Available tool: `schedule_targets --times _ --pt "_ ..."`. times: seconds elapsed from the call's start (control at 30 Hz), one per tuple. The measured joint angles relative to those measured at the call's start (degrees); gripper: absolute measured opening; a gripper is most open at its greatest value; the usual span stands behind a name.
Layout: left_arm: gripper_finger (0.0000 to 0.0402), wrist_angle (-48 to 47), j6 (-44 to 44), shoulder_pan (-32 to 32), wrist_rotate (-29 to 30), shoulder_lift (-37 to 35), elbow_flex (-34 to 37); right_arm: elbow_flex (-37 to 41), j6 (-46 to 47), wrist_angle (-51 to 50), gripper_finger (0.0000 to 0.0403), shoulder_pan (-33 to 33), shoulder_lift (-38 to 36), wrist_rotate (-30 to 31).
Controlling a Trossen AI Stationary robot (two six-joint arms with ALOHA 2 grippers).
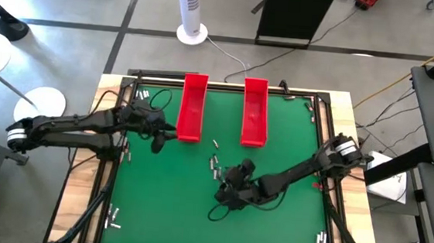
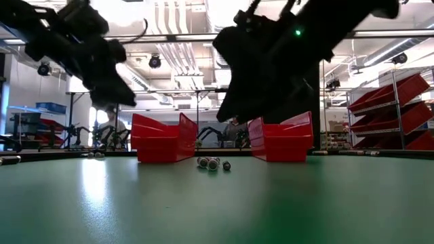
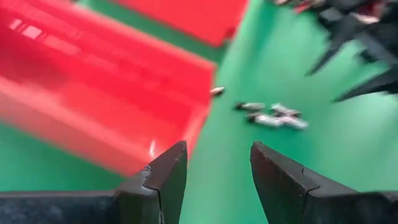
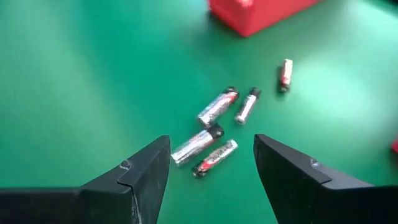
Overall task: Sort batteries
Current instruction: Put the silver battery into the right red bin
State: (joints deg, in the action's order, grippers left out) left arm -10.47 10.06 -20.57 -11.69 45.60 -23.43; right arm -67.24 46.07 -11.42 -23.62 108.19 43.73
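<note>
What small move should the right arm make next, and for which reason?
Probably lower the right hand straight down onto the nearest batteries. Its fingers stand open with nothing between them, above the green table, and two batteries lie just ahead of the gap. The left hand is moving, part open, by a red tray.

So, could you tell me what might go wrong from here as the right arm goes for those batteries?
The batteries lie bunched, several touching, so the open right gripper hovering over them may pinch two together or knock neighbours rolling across the green table. The part-open left gripper is moving close to the left red tray and might nudge its corner.
</note>
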Motion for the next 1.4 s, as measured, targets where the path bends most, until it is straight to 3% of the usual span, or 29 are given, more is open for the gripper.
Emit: schedule_targets --times 0.1,0.2,0.43,0.57,0.8,1.1,1.4 --pt "0.0158 0.8 -0.7 2.5 -1.0 -2.8 -1.8 0.0 6.5 -0.2 0.0227 -0.8 2.3 2.9" --pt "0.0158 8.4 -1.5 6.1 -1.1 -5.8 -2.1 0.0 10.0 0.3 0.0231 -1.2 4.5 5.1" --pt "0.0158 43.5 -4.5 17.6 -2.5 -7.5 4.6 -1.4 14.4 0.8 0.0243 -1.9 8.9 10.1" --pt "0.0158 54.4 -5.2 21.1 -2.4 -5.0 9.5 -2.3 16.6 1.2 0.0244 -1.9 11.2 10.5" --pt "0.0158 55.6 -2.3 21.6 1.2 -1.2 11.7 -3.2 17.8 1.4 0.0233 -1.4 13.2 10.4" --pt "0.0158 55.0 -2.0 21.6 1.3 5.0 11.4 -3.1 18.4 1.0 0.0213 0.1 14.0 10.2" --pt "0.0158 55.0 -7.3 21.6 2.2 9.1 10.1 -3.0 16.1 1.1 0.0161 1.0 15.0 10.4"
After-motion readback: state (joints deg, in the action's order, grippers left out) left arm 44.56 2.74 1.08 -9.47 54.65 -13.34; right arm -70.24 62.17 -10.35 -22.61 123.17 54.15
